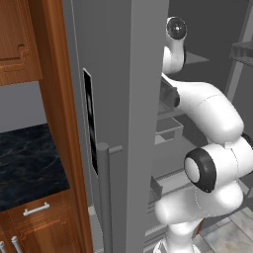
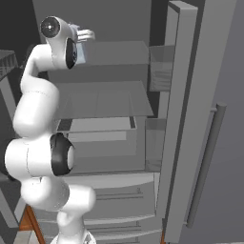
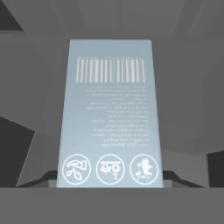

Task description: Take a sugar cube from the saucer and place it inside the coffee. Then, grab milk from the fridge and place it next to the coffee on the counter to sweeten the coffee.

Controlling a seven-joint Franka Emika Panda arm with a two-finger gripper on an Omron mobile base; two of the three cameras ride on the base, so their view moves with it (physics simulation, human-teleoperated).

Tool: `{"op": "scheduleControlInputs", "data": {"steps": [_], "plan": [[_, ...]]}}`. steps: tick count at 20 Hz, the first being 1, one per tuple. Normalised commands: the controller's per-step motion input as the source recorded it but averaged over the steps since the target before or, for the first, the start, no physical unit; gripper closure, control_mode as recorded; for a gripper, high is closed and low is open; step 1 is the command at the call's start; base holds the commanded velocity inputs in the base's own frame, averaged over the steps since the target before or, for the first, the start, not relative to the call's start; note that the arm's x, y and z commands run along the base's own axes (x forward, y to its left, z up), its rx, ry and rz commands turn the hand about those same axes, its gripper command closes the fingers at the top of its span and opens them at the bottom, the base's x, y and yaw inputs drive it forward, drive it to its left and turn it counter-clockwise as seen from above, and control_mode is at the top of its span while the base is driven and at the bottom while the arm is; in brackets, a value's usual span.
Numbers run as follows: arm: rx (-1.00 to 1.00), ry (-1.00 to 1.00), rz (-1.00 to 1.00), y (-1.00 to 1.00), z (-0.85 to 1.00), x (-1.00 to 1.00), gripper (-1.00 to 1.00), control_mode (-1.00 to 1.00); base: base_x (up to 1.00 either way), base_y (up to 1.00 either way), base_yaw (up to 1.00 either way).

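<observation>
At lower left of the left base view, the veined black bench (image 1: 27, 165) meets the flat wooden cabinet side. Upper left of the right base view, the pincer (image 2: 85, 34) touches the pale milk (image 2: 81, 52) above smooth shelves; its spread I cannot tell. Centre of the hand view, the carton's flat barcoded face looms close.

We can't see the milk's (image 3: 110, 114) top, cut off at the hand view's bottom; its small print is too blurred to read. In the right base view the arm hides most of the carton. Gripper jaws hidden, grip unclear.
</observation>
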Motion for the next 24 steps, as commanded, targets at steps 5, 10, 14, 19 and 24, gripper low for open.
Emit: {"op": "scheduleControlInputs", "data": {"steps": [5,10,14,19,24], "plan": [[0.01,-0.02,0.00,-0.51,0.06,-0.91,1.00,-1.00,0.00,0.00,0.00],[0.07,0.00,0.00,-0.42,0.07,-1.00,1.00,-1.00,0.00,0.00,0.00],[0.08,0.06,0.00,-0.46,-0.10,-1.00,1.00,-1.00,0.00,0.00,0.00],[0.01,0.16,0.00,-0.09,-0.58,-1.00,1.00,-1.00,0.00,0.00,0.00],[0.00,0.09,0.04,0.00,-0.51,-0.75,1.00,-1.00,0.00,0.00,0.00]]}}
